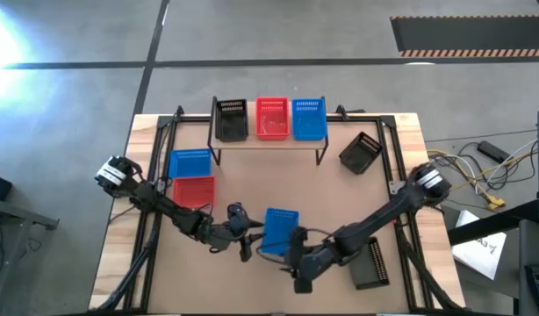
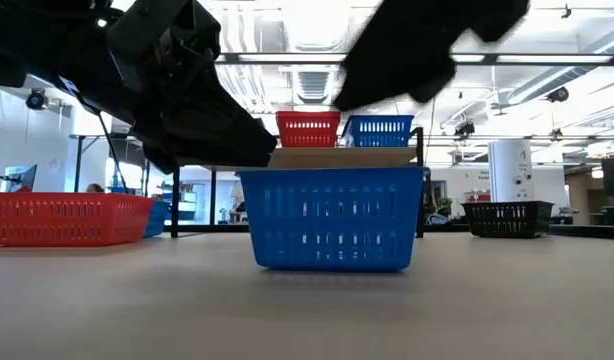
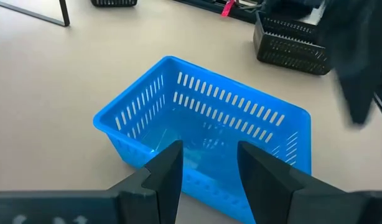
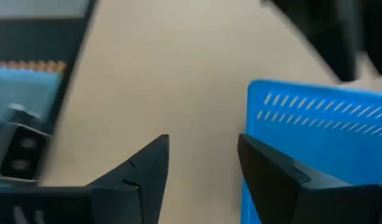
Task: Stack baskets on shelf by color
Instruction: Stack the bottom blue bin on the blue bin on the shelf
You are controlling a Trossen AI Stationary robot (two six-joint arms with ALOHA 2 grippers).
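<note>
High view: we see both tools flanking a blue basket [image 1: 279, 230] at the tabletop's [image 1: 384, 175] near middle.
Our left tool [image 1: 244, 235] sits at its left side, fingers [image 3: 166, 174] narrowly parted; our right tool [image 1: 298, 254] is just beside its near right corner, fingers partly open, gripping nothing. Black, red and blue baskets line the shelf [image 1: 268, 142].

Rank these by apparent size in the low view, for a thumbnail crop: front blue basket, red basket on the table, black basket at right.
1. front blue basket, though nearest the camera
2. red basket
3. black basket
</note>
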